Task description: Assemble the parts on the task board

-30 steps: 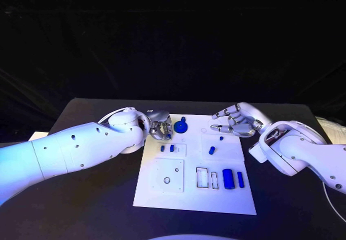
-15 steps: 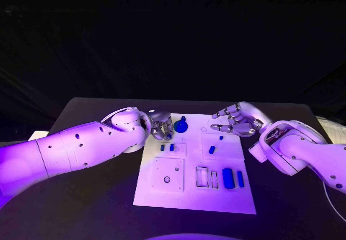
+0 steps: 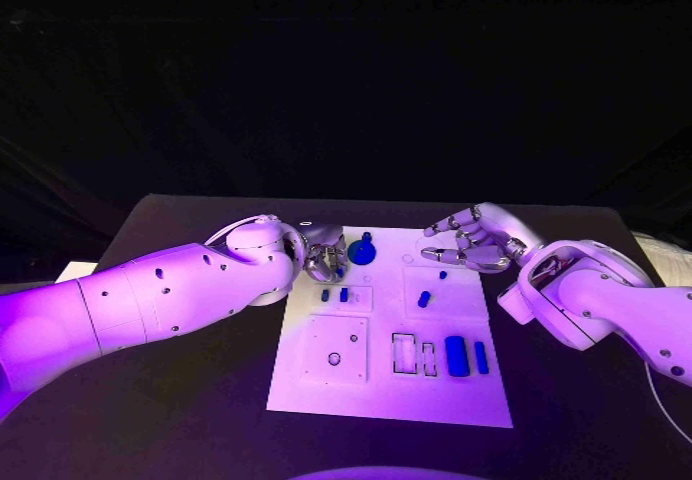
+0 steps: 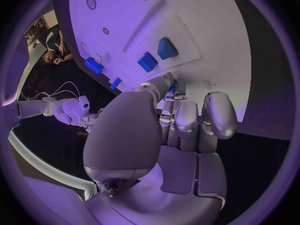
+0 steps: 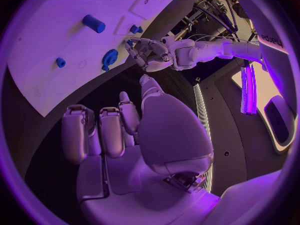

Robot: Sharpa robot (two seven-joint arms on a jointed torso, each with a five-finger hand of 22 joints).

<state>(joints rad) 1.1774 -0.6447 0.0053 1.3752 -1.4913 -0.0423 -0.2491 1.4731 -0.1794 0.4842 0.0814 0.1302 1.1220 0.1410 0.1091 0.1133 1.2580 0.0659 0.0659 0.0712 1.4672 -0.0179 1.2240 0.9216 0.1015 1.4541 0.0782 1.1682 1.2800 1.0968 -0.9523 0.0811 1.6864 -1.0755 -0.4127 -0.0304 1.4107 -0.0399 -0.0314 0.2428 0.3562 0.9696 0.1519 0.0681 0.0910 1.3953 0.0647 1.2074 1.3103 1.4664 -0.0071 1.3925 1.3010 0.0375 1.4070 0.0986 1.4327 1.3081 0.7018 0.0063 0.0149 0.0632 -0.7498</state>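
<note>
White rectangular task board (image 3: 392,395) lies mid-desk. Left robot hand (image 3: 320,254), at its eleven o'clock corner, still pinches a small blue part (image 4: 172,87); right robot hand (image 3: 473,243) stays spread, empty. Insertion looks unfinished.

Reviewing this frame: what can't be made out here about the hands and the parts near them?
- Left hand: in the head view most of it shows beyond its arm; in its wrist view the palm hides the fingertips, so whether it holds a part is unclear.
- Round blue part beside it: contact with the hand too small to judge.
- Right hand: fingers curled above the board; nothing seen in them, fingertip contact unclear.
</note>
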